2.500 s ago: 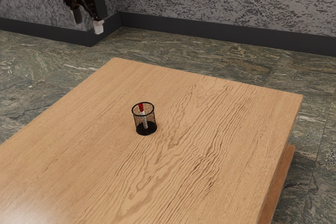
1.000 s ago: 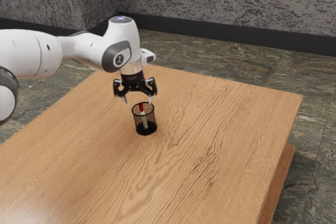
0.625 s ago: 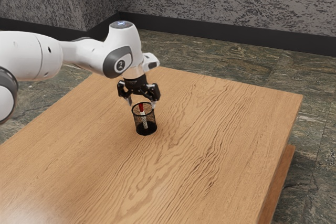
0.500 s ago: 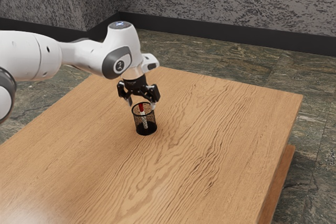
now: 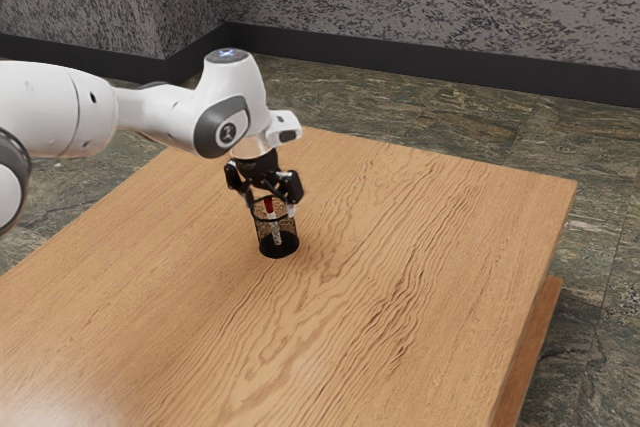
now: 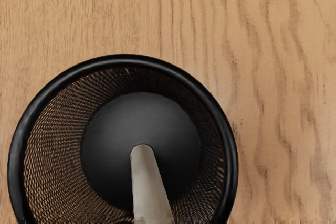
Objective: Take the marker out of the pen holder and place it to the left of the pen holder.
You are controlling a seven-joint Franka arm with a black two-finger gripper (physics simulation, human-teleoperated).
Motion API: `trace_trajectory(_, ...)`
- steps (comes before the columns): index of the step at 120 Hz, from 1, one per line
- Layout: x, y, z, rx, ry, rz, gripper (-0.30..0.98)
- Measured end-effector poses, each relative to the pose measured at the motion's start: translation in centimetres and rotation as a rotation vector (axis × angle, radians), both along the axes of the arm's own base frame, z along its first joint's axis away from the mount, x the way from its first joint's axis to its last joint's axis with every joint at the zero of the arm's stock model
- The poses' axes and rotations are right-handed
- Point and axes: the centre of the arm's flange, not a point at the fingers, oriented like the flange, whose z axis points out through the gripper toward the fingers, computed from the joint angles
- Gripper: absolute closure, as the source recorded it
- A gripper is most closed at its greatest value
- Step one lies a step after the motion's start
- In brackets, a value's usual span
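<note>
The tool (image 5: 270,209) has sunk lower since the earlier frame. In the exterior view its fingers are spread at about nine and three o'clock of the pen holder's (image 5: 286,246) rim. Between them the marker (image 5: 276,230) stands inside, red end leaning toward eleven. In the wrist view the marker's pale shaft crosses the holder's dark floor, wooden bench (image 6: 283,103) beyond.

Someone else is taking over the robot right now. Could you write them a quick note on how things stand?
Gripper: open, at the pen holder's mouth, holding nothing.
Marker: inside the pen holder, slightly tilted, red end up.
Pen holder: upright on the table.
Done: gripper is at the marker.
Left: grip it, lift it out, place it left of the holder.
</note>
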Motion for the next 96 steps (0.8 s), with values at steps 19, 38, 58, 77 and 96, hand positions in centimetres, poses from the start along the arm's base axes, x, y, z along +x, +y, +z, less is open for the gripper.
trace_trajectory(19, -0.3, 0.1, 0.0, -0.002, 0.002, -0.016, 0.0)
trace_trajectory(38, -0.3, 0.1, 0.5, -0.001, -0.006, -0.031, 0.27)
trace_trajectory(58, -0.4, 0.1, 1.0, 0.002, -0.01, -0.043, 0.48)
trace_trajectory(77, -0.4, 0.2, 1.0, 0.003, -0.008, -0.05, 0.59)
trace_trajectory(96, -0.4, 0.1, 1.1, 0.004, -0.009, -0.052, 0.65)
